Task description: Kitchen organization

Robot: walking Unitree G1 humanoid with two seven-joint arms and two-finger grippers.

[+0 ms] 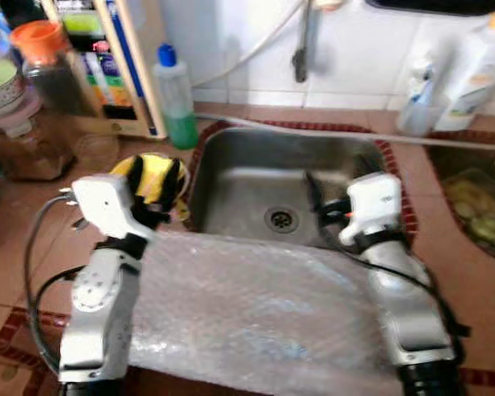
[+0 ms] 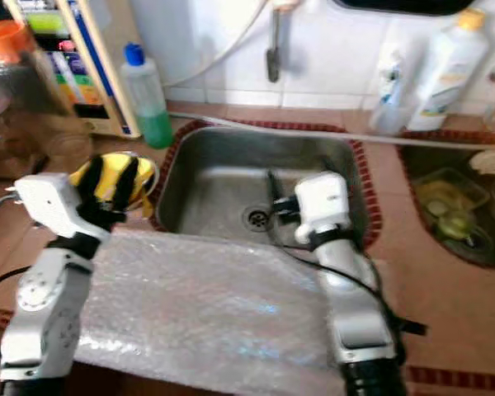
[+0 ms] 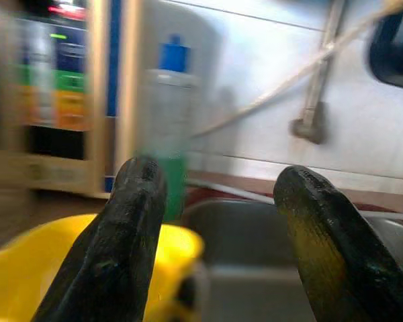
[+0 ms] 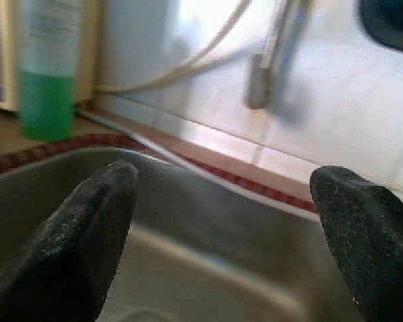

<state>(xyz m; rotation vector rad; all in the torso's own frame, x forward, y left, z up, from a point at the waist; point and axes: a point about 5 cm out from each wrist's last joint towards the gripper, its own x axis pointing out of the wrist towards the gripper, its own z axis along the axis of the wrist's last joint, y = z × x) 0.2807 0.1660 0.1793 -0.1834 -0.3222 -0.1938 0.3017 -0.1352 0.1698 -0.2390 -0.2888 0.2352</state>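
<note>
A steel sink (image 1: 247, 161) is set in the tiled counter before me. Left of its rim lies a yellow object (image 1: 146, 175); what it is I cannot tell. My left gripper (image 1: 167, 183) hovers right over that object, fingers (image 3: 131, 221) open, with the yellow showing beneath one of them. My right gripper (image 1: 315, 196) reaches over the sink's right half, above the drain (image 1: 281, 219), open and empty (image 4: 235, 228). A clear bottle of green liquid with a blue cap (image 1: 175, 97) stands behind the sink's left corner.
A sheet of bubble wrap (image 1: 247, 309) covers the counter in front of the sink. Jars, one with an orange lid (image 1: 43, 51), crowd the far left. White bottles (image 1: 477, 66) stand at the back right, above a second basin with dishes (image 1: 477, 216). A hose (image 1: 256, 45) hangs on the wall.
</note>
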